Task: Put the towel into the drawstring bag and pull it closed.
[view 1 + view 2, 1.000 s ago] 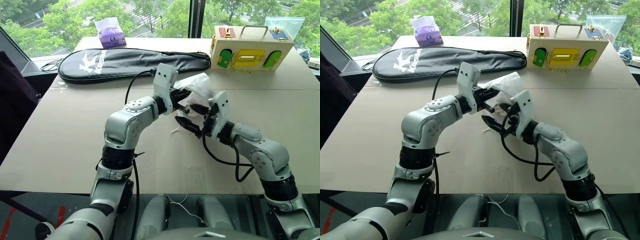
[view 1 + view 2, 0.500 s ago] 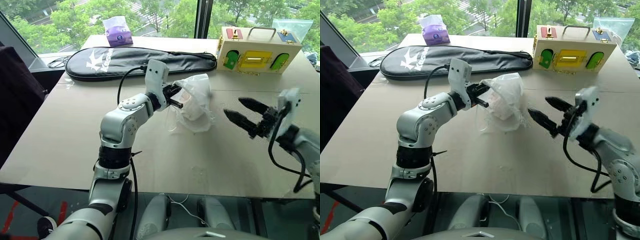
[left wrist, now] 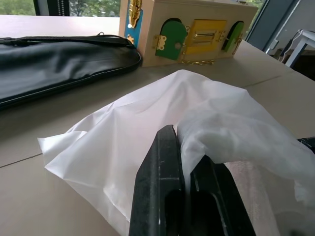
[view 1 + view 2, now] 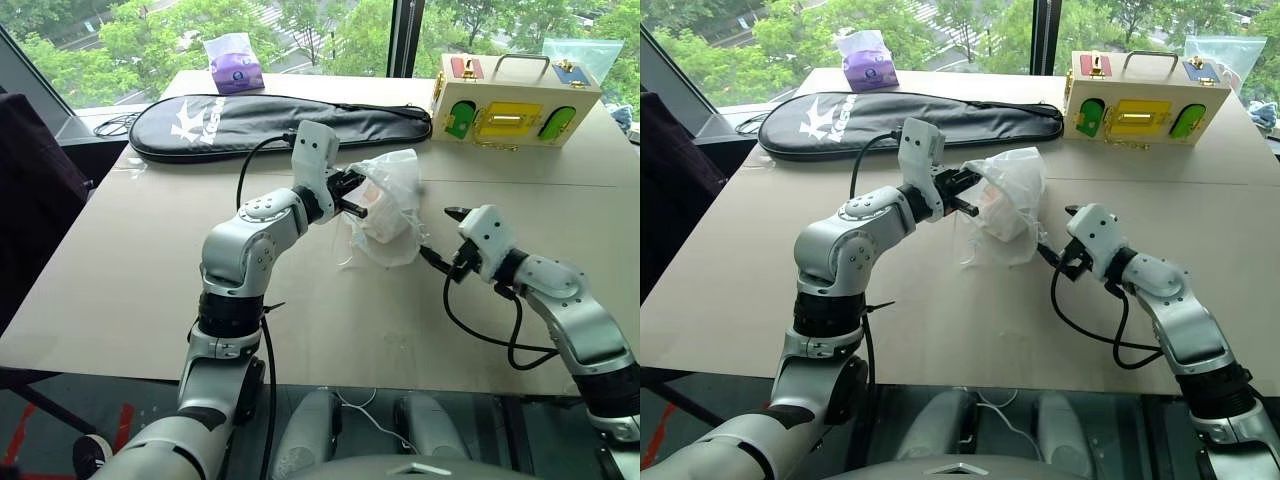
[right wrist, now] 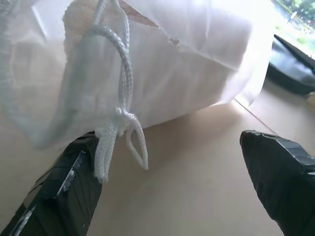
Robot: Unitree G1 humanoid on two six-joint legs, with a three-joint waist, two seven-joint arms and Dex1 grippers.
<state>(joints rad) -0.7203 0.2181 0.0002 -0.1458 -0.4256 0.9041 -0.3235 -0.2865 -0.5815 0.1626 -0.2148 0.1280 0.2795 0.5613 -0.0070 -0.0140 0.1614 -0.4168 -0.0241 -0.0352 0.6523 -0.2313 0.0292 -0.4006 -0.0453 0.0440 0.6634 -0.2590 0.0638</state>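
The drawstring bag (image 4: 392, 205) hangs above the table, and my left gripper (image 4: 352, 200) is shut on a fold of fabric near its mouth (image 3: 183, 152). A thick white bulk, the towel (image 5: 197, 54), shows through the thin fabric inside the bag. My right gripper (image 4: 440, 237) is open at the bag's lower right side, pointing at it. In the right wrist view a knotted white cord loop (image 5: 120, 118) dangles from the bag between the open fingers (image 5: 64, 191), close to one of them.
A long black racket case (image 4: 270, 120) lies across the back of the table. A wooden box with coloured latch doors (image 4: 515, 100) stands at the back right, with a clear plastic bag (image 4: 575, 50) behind it. A purple tissue pack (image 4: 235, 65) sits at the far edge.
My right gripper left the bag's mouth, swung out to the right, rolled, and came back low beside the bag, staying open. The left gripper kept its hold and its place.
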